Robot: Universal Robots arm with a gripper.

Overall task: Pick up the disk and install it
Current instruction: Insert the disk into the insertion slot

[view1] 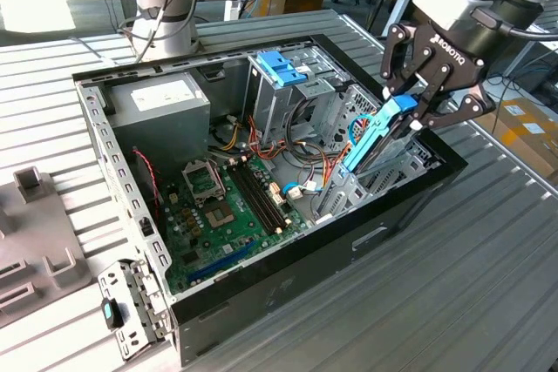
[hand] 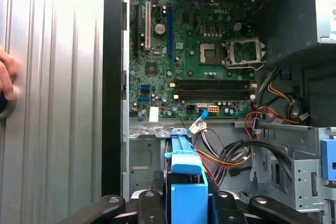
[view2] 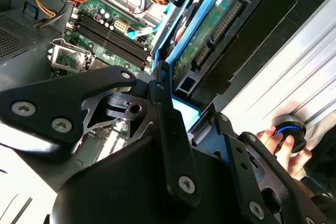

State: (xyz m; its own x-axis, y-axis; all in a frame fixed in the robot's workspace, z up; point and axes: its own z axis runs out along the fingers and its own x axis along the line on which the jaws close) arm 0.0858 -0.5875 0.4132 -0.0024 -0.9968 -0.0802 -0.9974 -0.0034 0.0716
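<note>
Upper right of the exterior view: jaws clamped on the disk, blue rails showing, tilted steeply, its lower end down in the metal bay at the right end of the open case, right of the green motherboard

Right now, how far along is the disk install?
Done: pickup, since the gripper is shut on the disk, which is clear of the table. In hand: the disk hangs tilted, its lower end inside the computer case. Left: seating it, as its upper end sticks up out of the bay.
</note>
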